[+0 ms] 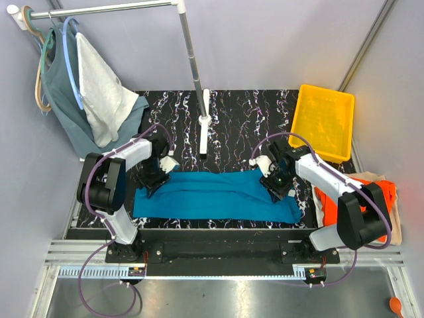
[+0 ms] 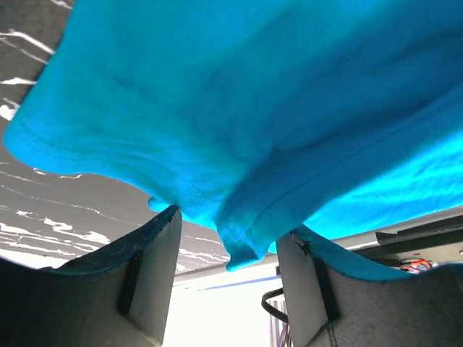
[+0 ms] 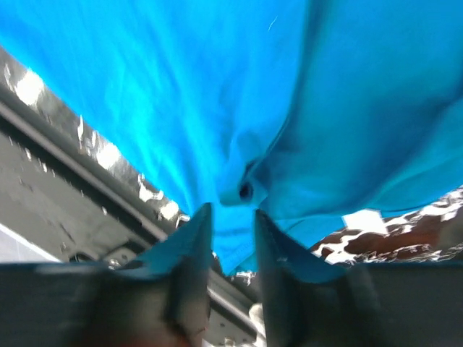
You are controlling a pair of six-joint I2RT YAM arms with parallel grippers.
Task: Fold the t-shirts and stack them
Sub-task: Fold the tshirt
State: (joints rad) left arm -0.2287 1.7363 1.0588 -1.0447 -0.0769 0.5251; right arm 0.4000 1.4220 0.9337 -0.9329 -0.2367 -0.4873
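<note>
- Left gripper (image 2: 230, 224): we note the jaws spread wide, with a clear gap between the two fingers (image 2: 155, 267)
- A hemmed fold of the teal-blue t-shirt (image 1: 212, 195) sags down into that gap; the cloth lies beyond and between the fingertips, and neither pad presses on it
- Right gripper (image 3: 231, 211): jaws a little apart, with a narrow slot between the fingers (image 3: 189, 253); this wrist view is blurred
- A small pucker of teal cloth sits just past the right fingertips; we see nothing clamped between the pads
- From above, both grippers point down at the far edge of the teal shirt, the left at its left end, the right near its right end
- The teal shirt lies flat as a long band across the near part of the black marbled table (image 1: 232, 112), running between the two arms, with its right end bunched a little and turned toward the near edge
- The orange t-shirt (image 1: 326, 202) lies heaped at the right side of the table, partly behind the right arm; the cream one (image 1: 397, 228) lies under and beside it at the table's right edge
- A yellow tray (image 1: 324, 119) sits at the far right corner, well apart from the teal shirt
- Far left: a rail stand (image 1: 192, 59) carries a grey-green top (image 1: 63, 99) and a white cloth (image 1: 99, 99) on hangers
</note>
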